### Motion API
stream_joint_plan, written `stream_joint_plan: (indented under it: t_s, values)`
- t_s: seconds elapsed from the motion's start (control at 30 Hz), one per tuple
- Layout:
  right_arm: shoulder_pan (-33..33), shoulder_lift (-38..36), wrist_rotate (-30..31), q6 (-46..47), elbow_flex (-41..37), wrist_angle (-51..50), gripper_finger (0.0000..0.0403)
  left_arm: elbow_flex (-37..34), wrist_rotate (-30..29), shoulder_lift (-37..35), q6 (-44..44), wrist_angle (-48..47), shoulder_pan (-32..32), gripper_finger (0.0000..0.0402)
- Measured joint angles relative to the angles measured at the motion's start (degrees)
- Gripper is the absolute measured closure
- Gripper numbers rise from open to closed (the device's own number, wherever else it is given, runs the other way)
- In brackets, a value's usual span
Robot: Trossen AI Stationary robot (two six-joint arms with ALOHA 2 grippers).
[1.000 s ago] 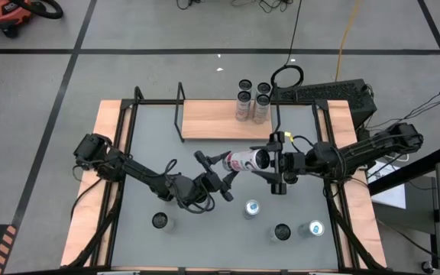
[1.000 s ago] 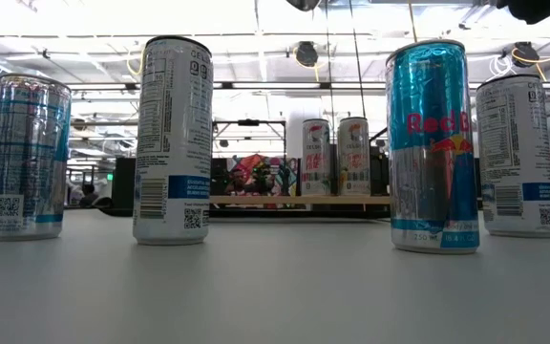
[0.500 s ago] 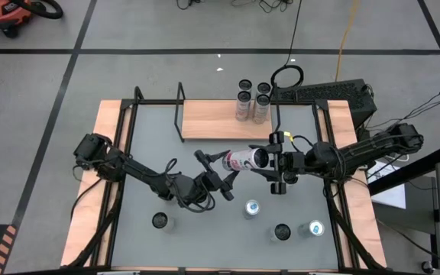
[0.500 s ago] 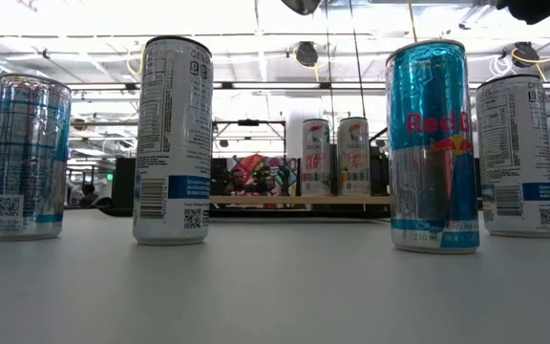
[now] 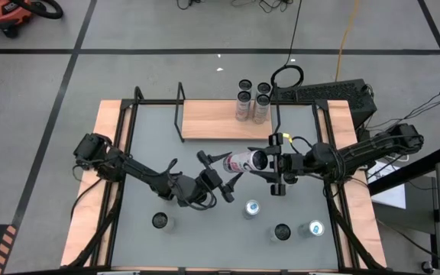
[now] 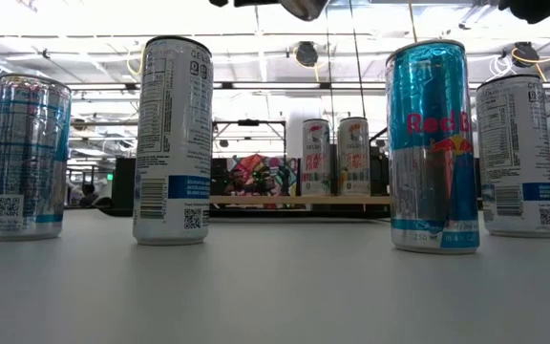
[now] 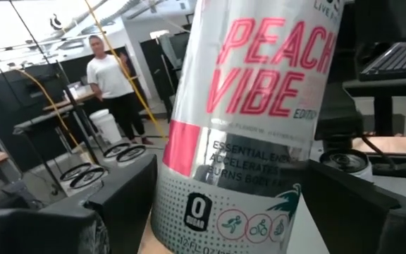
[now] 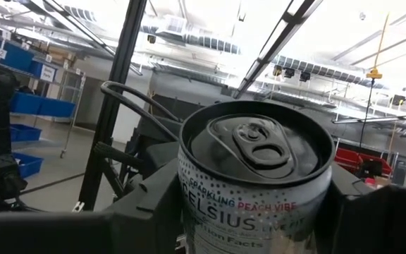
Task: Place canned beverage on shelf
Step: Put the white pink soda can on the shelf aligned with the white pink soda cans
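Bright overhead glare, blurred close-ups

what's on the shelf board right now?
Four upright cans stand clustered at the right end of the shelf; the rest of its board shows bare wood. In the low view only two can fronts show, hiding the back pair.

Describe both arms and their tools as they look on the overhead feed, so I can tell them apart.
Both arms are dark, jointed links with black cabling looped along them. The left tool has two slim black fingers. The right tool is also black but carries a small yellow tag near its wrist, the clearest mark separating them.
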Motion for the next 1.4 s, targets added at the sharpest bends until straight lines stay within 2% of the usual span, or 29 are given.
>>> stream_joint_plan:
  t_s: [0.27,0.57,0.77,0.9,1.03,1.13,1.27,1.4]
  values:
    - [0.00,-0.02,0.02,0.76,0.00,-0.76,0.0227,0.02,1.25,0.00,-1.26,-3.16,0.00,0.0075]
    - [0.00,-0.04,0.15,1.49,0.00,-1.50,0.0227,0.02,1.09,0.00,-2.69,-3.67,0.00,0.0154]
    - [0.00,-0.04,0.51,1.75,0.00,-1.77,0.0222,0.02,0.61,0.02,-2.77,-3.58,0.07,0.0151]
    - [0.21,-0.07,4.89,5.41,0.00,-1.96,0.0193,0.00,-1.69,0.02,-3.17,-3.54,-0.02,0.0149]
    - [0.78,-0.09,8.20,7.80,0.02,-1.71,0.0152,-0.02,-7.66,0.09,-2.72,-3.84,0.50,0.0149]
    - [1.01,-0.13,10.39,8.86,0.02,-1.30,0.0128,-0.02,-8.57,0.09,-2.82,-4.34,1.31,0.0148]
    - [0.96,-0.13,12.94,9.32,0.02,-1.29,0.0112,-0.02,-8.56,0.11,-4.08,-4.78,2.67,0.0148]
    - [0.81,-0.13,18.21,9.98,0.03,-1.23,0.0109,-0.02,-9.49,0.11,-6.00,-4.89,3.70,0.0148]
